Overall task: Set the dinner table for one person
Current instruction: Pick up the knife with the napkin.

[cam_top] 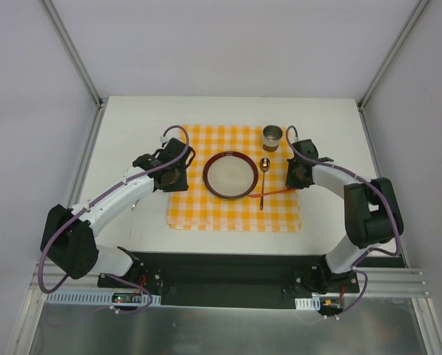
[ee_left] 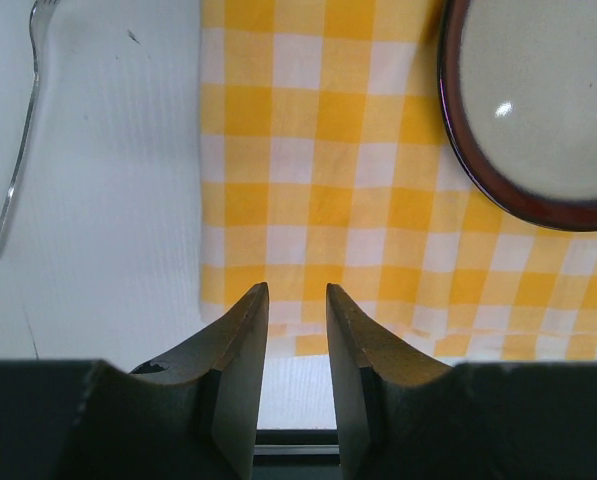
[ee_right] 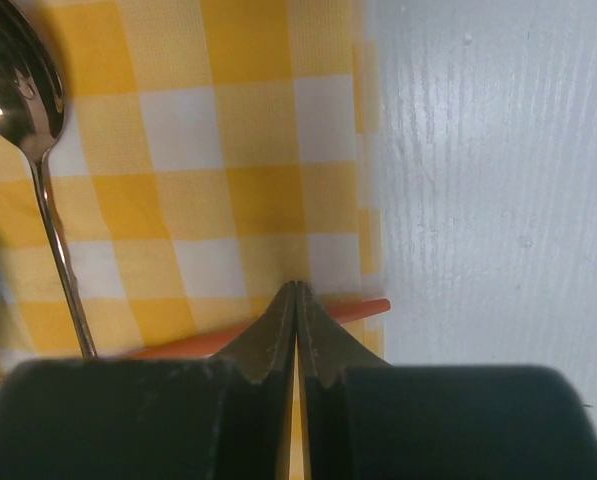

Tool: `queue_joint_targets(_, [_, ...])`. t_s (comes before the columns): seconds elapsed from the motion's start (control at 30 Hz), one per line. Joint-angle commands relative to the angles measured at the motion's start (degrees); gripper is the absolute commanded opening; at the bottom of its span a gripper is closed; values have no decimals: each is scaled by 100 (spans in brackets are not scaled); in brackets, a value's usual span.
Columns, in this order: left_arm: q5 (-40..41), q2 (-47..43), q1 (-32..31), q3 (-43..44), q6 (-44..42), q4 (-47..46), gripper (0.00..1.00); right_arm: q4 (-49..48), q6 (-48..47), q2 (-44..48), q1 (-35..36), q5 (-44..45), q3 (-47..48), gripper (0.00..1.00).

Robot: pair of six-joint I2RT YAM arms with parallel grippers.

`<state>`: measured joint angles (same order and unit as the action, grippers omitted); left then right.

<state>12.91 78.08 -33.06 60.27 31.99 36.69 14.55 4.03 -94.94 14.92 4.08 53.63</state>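
Note:
The white dinner table point(cam_top: 132, 133) carries an orange-and-white checkered mat point(cam_top: 198, 211). A brown-rimmed plate point(cam_top: 229, 175) sits at the mat's middle, and its edge shows in the left wrist view point(ee_left: 538, 110). A spoon point(cam_top: 263, 179) lies to the plate's right, also seen by the right wrist point(ee_right: 38, 150). A fork point(ee_left: 18, 150) lies on the bare table left of the mat. My left gripper point(ee_left: 297, 288) is open and empty over the mat's left edge point(cam_top: 178, 176). My right gripper point(ee_right: 296, 285) is shut at the mat's right edge, above a thin orange stick point(ee_right: 178, 345).
A metal cup point(cam_top: 272, 137) stands at the mat's far right corner. The orange stick point(cam_top: 274, 194) lies across the spoon's handle. Metal frame posts point(cam_top: 72, 52) rise at the table's far corners. Bare table point(ee_right: 498, 200) lies right of the mat.

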Motion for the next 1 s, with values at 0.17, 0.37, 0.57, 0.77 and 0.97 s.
queue_joint_targets(0.17, [72,-232,-52,20,18,102,29,92,133,537,29,102,-457,3])
queue_joint_targets(0.37, [45,-320,-60,-33,36,102,29,101,177,783,29,58,-686,3])
queue_joint_targets(0.57, [-34,-355,-60,-50,88,102,29,110,177,1012,55,-30,-950,3])
queue_joint_targets(0.77, [-7,-408,-60,-77,141,102,29,180,212,1187,195,-65,-1091,2])
queue_joint_targets(0.97, [-25,-417,-60,-94,159,102,29,215,256,1302,389,58,-1240,2])
